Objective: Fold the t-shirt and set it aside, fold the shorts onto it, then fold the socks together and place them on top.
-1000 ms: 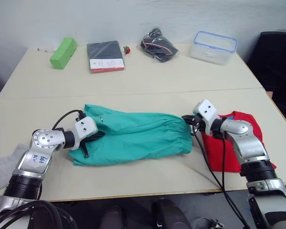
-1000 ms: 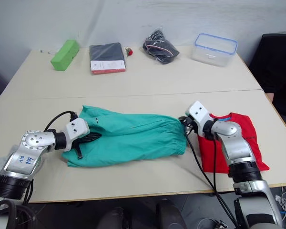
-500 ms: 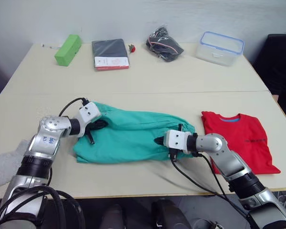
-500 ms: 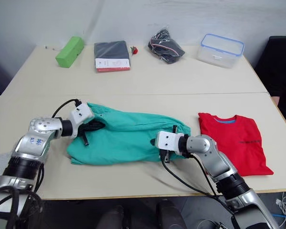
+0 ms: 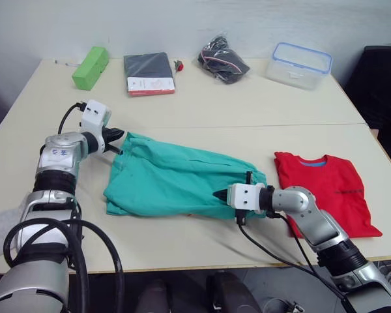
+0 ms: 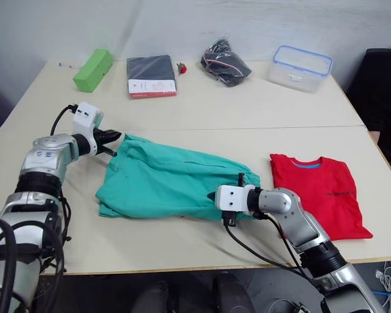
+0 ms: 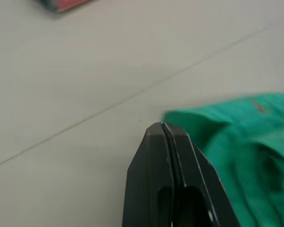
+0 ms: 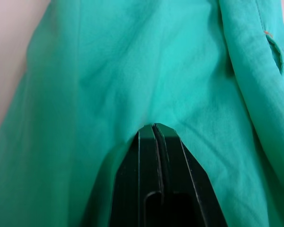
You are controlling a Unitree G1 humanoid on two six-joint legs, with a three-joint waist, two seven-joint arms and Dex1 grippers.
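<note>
The left gripper (image 7: 164, 126), fingers pressed together, hovered beside the teal shorts (image 5: 176, 186), while the right gripper (image 8: 154, 127), clenched too, rested on them.

Even, soft indoor light; faint shadows; wrist views blurred close-up.

Far table edge, left to right: green block (image 5: 90, 67), dark packaged garment (image 5: 148, 74), small red item (image 5: 178, 65), black bagged bundle (image 5: 223, 60), clear blue-rimmed container (image 5: 298, 65).
</note>
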